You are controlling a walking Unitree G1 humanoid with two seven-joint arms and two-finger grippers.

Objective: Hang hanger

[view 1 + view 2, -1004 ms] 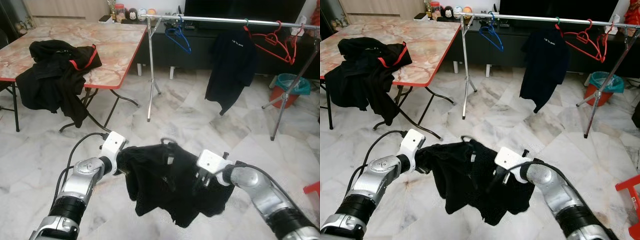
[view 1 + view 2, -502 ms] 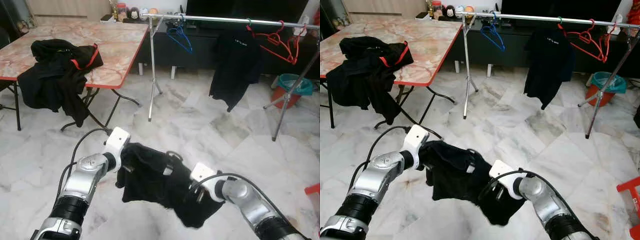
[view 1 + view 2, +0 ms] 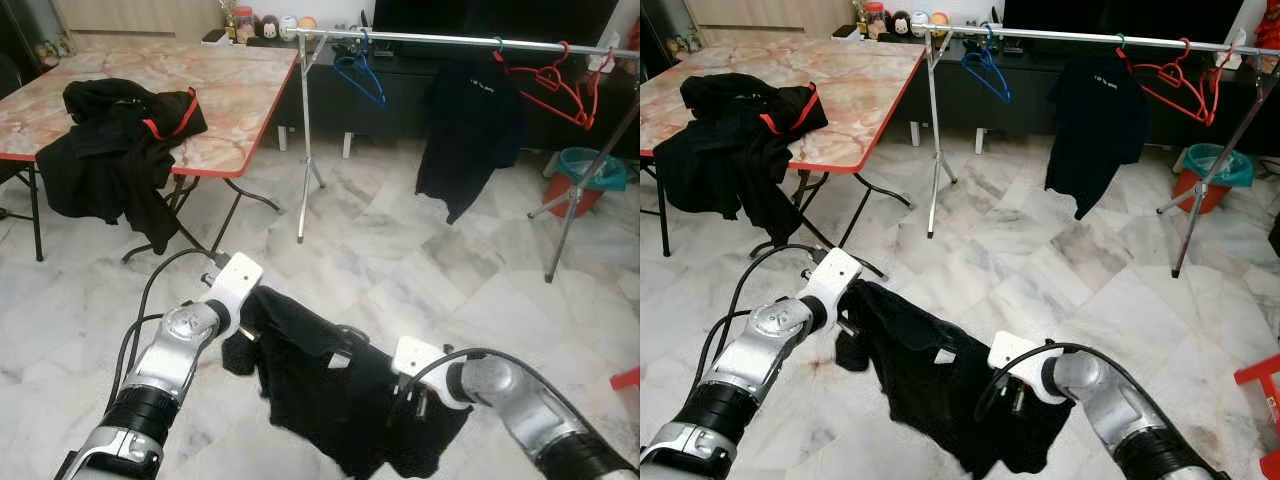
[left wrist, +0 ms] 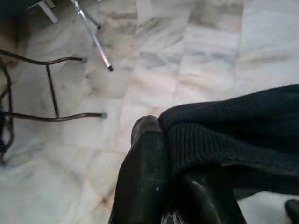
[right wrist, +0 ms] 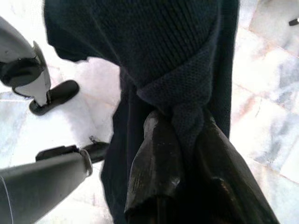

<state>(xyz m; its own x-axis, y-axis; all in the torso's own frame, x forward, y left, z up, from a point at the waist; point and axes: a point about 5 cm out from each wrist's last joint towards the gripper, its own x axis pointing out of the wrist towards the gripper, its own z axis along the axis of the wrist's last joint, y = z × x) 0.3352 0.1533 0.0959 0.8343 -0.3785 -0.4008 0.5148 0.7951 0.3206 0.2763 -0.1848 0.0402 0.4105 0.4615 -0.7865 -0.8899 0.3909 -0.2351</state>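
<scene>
A: Black knit garment (image 3: 330, 385) slung between both hands, above the marble floor (image 3: 400, 270).
B: Left hand (image 4: 161, 140)?
A: Fingers pinched on one edge of the cloth.
B: Right hand (image 5: 182, 154)?
A: Clamped on a bunched fold, lower side.
B: Hanger?
A: Cannot tell inside the cloth. Blue hanger (image 3: 358, 72) and red hangers (image 3: 555, 85) hang on the rail (image 3: 440, 40) beyond.

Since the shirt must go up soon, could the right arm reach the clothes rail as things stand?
Probably not: the rail stands well across the floor, and the right gripper is shut on the black shirt.
</scene>
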